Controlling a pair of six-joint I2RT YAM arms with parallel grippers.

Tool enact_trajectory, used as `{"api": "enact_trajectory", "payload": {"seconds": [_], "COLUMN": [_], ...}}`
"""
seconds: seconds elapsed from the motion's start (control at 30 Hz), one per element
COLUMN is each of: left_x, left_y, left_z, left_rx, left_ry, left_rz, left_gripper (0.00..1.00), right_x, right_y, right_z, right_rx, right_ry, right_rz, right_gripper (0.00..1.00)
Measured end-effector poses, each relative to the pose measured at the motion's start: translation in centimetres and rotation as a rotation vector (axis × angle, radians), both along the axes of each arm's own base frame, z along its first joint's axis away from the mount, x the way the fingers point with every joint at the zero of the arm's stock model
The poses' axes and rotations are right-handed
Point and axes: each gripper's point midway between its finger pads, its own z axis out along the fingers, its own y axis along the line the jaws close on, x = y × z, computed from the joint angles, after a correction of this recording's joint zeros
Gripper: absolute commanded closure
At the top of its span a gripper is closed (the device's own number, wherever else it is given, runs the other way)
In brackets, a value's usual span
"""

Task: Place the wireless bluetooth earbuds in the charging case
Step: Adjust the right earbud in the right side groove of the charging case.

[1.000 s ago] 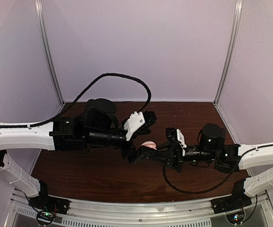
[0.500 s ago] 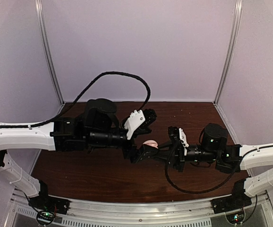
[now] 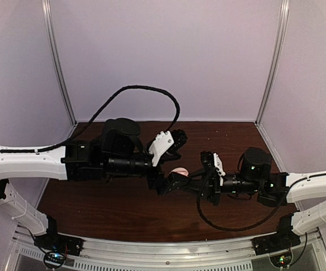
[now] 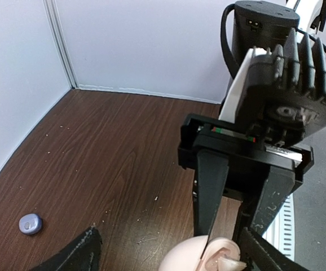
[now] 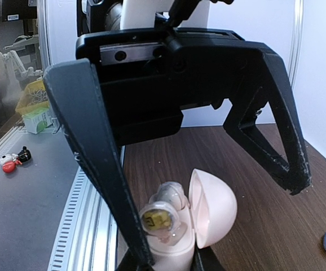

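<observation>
1. While clamped shut on the pale pink, rounded plastic charging case (image 5: 171, 251), the black right gripper (image 4: 228, 248) holds it lid-open.
2. Jaws of the black left gripper (image 5: 219, 220) stand wide apart, straddling the case.
3. Cream, gold-faced earbud (image 5: 160, 214): seated inside the case.

I count one pale pink egg-shaped plastic charging case (image 5: 177, 248). I see one pale translucent plastic earbud (image 5: 163, 212) and one small blue-purple rounded closed plastic case (image 4: 30, 224). I have two black two-finger grippers, my left gripper (image 4: 171, 254) and my right gripper (image 4: 230, 237), four fingers in all. Two black looping cables show, the long cable (image 3: 152, 93) and the short cable (image 3: 230, 226). There is one dark brown wooden table (image 3: 123, 209).
</observation>
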Motion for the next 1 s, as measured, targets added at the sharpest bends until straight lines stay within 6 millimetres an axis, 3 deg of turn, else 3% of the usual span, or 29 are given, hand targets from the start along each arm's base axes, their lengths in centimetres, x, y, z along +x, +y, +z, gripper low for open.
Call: {"api": "enact_trajectory", "payload": {"seconds": [0.67, 1.0], "left_x": [0.1, -1.1], "left_y": [-0.3, -0.3], "left_z": [0.0, 1.6], "left_rx": [-0.027, -0.091], "left_ry": [0.043, 0.020], "left_rz": [-0.015, -0.113], "left_gripper": [0.08, 0.03], "right_x": [-0.3, -0.6], "right_y": [0.1, 0.3], "right_z": [0.2, 1.4], "right_rx": [0.008, 0.062], "right_ry": [-0.011, 0.005], "right_rz": [0.018, 0.037], "right_gripper": [1.00, 1.00]}}
